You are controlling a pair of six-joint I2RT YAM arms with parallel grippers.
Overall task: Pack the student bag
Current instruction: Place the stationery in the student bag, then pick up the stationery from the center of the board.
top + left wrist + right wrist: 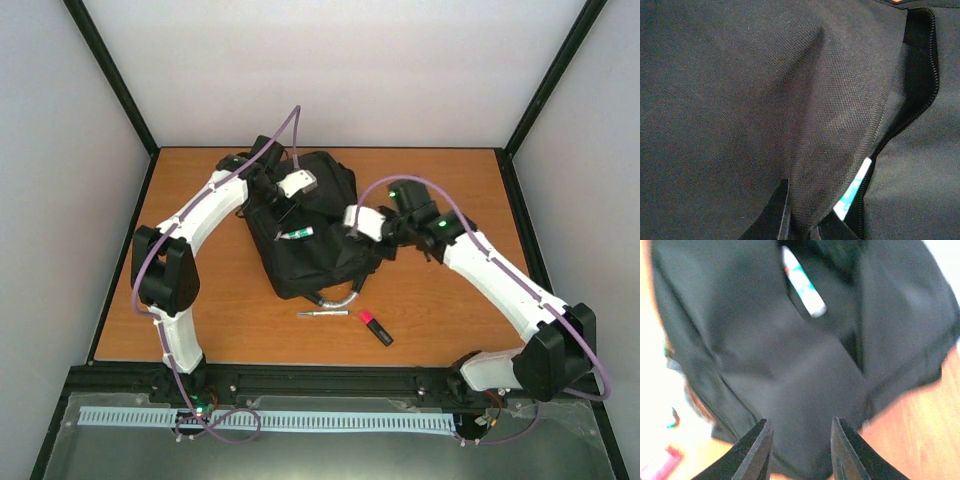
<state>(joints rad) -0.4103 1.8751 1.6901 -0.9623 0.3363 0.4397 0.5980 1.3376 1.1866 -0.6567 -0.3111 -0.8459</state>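
Bag point(310, 250): your left claw point(800, 217) is pinching it open, right claw point(800, 440) gaping empty; one white item point(854, 192) in, pen point(323, 313) and marker point(376, 327) waiting outside.

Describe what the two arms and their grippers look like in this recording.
The left arm and right arm have smooth white shells with bulky black joints. A purple cable runs along each arm. Small green lights glow near the right arm's wrist. The left gripper and right gripper have plain black, tapered fingers. No markings are readable.
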